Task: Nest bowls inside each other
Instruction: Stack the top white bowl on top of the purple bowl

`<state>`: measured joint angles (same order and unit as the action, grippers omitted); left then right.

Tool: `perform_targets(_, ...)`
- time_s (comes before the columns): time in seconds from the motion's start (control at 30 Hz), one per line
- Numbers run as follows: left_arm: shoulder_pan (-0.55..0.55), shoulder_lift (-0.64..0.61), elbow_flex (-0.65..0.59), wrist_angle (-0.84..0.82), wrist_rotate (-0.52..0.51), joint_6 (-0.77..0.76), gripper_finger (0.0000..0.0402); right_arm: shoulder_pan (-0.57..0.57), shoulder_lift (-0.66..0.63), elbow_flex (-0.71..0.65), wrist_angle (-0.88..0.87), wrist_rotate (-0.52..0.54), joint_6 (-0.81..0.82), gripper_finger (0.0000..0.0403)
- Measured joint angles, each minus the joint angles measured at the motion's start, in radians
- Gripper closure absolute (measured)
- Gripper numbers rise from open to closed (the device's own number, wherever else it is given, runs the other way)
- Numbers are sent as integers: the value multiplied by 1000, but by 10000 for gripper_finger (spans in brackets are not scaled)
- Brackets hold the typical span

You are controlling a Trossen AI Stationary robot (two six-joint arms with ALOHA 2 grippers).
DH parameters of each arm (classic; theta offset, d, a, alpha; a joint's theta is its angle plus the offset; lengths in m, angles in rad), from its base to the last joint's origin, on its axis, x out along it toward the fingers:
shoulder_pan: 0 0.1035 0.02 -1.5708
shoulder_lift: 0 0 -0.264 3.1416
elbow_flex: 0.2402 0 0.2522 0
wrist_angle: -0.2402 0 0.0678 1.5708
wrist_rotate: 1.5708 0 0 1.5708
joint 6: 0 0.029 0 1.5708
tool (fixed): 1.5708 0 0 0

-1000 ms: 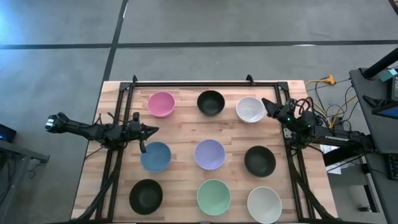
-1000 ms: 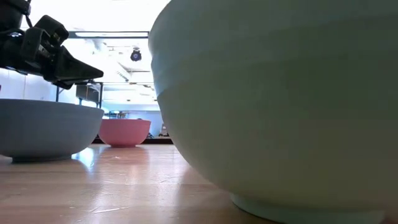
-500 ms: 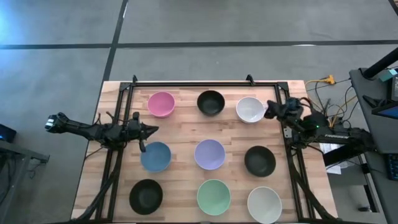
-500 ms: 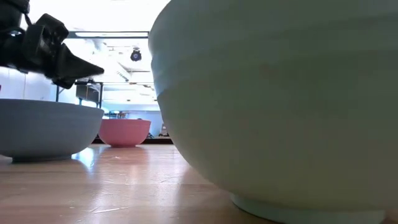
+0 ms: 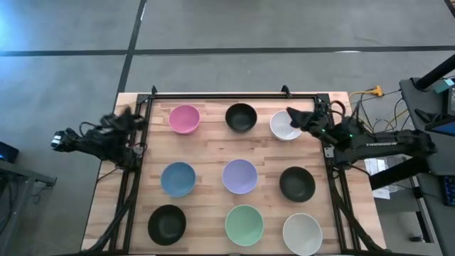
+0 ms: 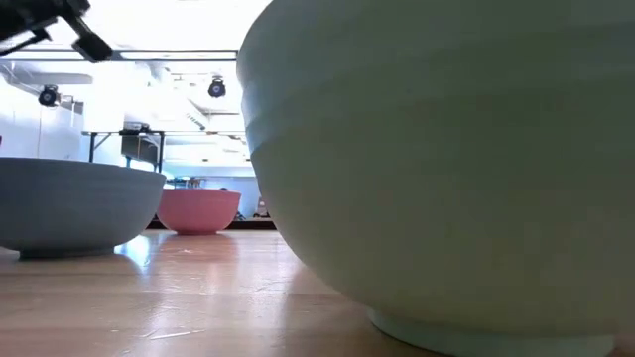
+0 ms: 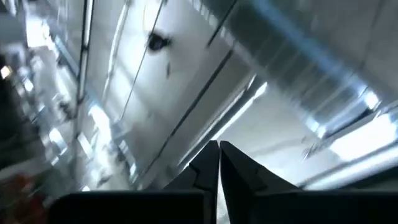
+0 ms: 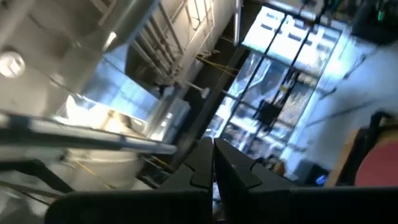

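Note:
Nine bowls stand on their bases in three rows on the wooden table. The far row is pink (image 5: 184, 119), black (image 5: 241, 117) and white (image 5: 284, 128). The middle row is blue (image 5: 178, 179), lavender (image 5: 239, 176) and black (image 5: 297, 184). The near row is black (image 5: 167, 224), mint green (image 5: 244, 225) and white (image 5: 302, 234). The mint bowl (image 6: 437, 169) fills the low view, with the blue (image 6: 69, 203) and pink (image 6: 198, 210) bowls behind. My left gripper (image 5: 132, 118) is shut (image 7: 217, 167) at the table's far-left edge, raised and tipped upward. My right gripper (image 5: 292, 116) is shut (image 8: 211, 158) above the far white bowl's rim.
A black metal frame (image 5: 234, 94) runs along the table's far edge and down both sides. Cables and a dark stand (image 5: 426, 107) lie off the right edge. Bare wood (image 5: 210, 149) shows between the bowl rows.
My left gripper has drawn back from over the blue bowl toward the table's far-left edge, rising and tipping upward. My right gripper has moved toward the table's left, from beside the far white bowl to above its rim. No bowl has moved.

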<state>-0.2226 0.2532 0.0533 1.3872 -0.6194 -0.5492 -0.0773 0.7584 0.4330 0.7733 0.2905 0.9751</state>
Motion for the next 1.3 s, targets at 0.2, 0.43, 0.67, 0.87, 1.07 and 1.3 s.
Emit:
perform_targets(0.2, 0, 16, 56, 67, -119, 142, 402, -10, 223, 242, -2, -186, -135, 394)
perform_targets(0.43, 0, 114, 111, 35, -90, 154, 402, -15, 397, 512, -7, -710, -208, 394)
perform_targets(0.67, 0, 343, 318, -84, -25, 297, 402, -100, 467, 740, -6, -984, -212, 394)
perform_targets(0.87, 1, 600, 661, -204, -38, 498, 402, -303, 433, 802, -11, -1023, -251, 394)
perform_targets(1.07, 8, 801, 1064, -819, -494, 640, 402, -579, 341, 762, -500, -863, -231, 394)
perform_targets(1.3, 50, 871, 1435, -1743, -664, 423, 402, -607, 181, 792, -1266, -123, -613, 394)
